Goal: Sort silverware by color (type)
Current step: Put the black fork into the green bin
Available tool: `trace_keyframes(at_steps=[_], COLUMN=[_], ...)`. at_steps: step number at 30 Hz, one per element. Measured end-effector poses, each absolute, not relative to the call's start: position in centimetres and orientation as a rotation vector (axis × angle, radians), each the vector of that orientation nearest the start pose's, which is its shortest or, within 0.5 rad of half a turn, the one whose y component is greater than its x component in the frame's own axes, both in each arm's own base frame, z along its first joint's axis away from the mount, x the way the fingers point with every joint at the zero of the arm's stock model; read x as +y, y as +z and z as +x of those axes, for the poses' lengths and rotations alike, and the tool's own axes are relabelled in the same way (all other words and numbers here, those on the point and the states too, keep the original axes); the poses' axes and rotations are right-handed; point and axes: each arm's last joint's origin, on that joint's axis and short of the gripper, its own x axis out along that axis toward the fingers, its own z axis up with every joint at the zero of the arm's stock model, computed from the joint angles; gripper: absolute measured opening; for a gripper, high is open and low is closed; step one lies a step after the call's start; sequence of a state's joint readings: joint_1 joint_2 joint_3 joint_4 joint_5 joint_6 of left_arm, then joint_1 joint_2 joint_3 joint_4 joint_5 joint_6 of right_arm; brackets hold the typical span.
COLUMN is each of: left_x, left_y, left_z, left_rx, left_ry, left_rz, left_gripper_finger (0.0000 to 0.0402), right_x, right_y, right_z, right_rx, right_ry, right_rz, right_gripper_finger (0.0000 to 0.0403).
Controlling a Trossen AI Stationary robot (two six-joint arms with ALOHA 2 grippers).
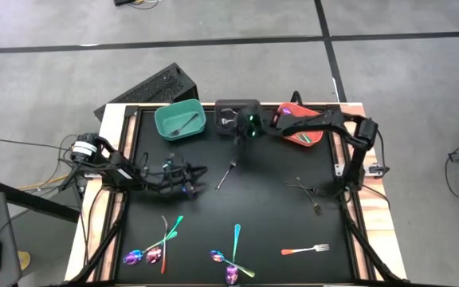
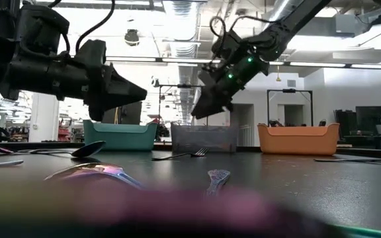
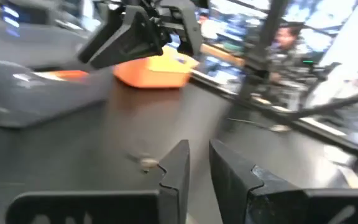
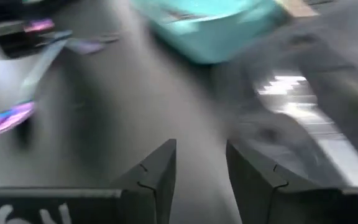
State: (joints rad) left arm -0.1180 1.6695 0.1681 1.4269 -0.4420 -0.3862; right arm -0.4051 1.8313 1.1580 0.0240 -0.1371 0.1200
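Silverware point(image 1: 228, 174) lies scattered from the table's middle to its near edge as the right gripper point(image 1: 243, 137), fingers parted and empty, hovers beside the far-edge grey bin point(image 1: 237, 117), apparently just after a drop, while the left gripper point(image 1: 198, 172), slightly open, waits mid-table.

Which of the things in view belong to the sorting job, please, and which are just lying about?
Job:
- orange fork
- grey fork
- iridescent spoons
- teal bin, grey bin, orange bin
- left pincer
- right pincer, jaws parted, empty

Lying about:
- computer mouse
- cables
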Motion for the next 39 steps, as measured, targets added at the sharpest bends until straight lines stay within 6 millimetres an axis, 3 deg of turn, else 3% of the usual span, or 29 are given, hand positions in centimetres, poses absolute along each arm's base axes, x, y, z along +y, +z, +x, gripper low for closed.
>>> trace_keyframes(at_steps=[5,10,18,23,31,35,39], left_x=[-2.7,-4.6,-5.8,-6.5,-7.0,-6.2,-4.7], left_y=[12.3,13.5,15.8,17.3,20.6,21.2,21.2], left_z=[22.1,21.8,20.5,20.0,18.3,17.1,16.5], left_rx=[0.018,-0.016,0.043,0.191,0.394,0.439,0.509], left_ry=[0.150,0.052,0.130,0.171,0.347,0.520,0.584], left_rz=[-0.437,-0.447,-0.365,-0.289,-0.182,-0.084,0.004], left_gripper_finger=[0.0081,0.0083,0.0083,0.0083,0.0083,0.0083,0.0083], right_x=[-9.1,-3.8,1.6,2.7,2.9,2.4,1.6], right_y=[19.9,20.7,23.4,24.3,22.3,19.6,17.4], right_z=[38.0,38.2,35.8,32.7,28.8,28.5,29.6], right_rx=[0.607,0.649,0.637,0.583,0.352,0.266,0.245], right_ry=[-0.126,-0.039,-0.077,-0.151,-0.173,-0.179,-0.204], right_rz=[0.236,0.164,0.041,0.036,0.103,0.121,0.139], right_gripper_finger=[0.0139,0.0119,0.0107,0.0107,0.0107,0.0107,0.0107])
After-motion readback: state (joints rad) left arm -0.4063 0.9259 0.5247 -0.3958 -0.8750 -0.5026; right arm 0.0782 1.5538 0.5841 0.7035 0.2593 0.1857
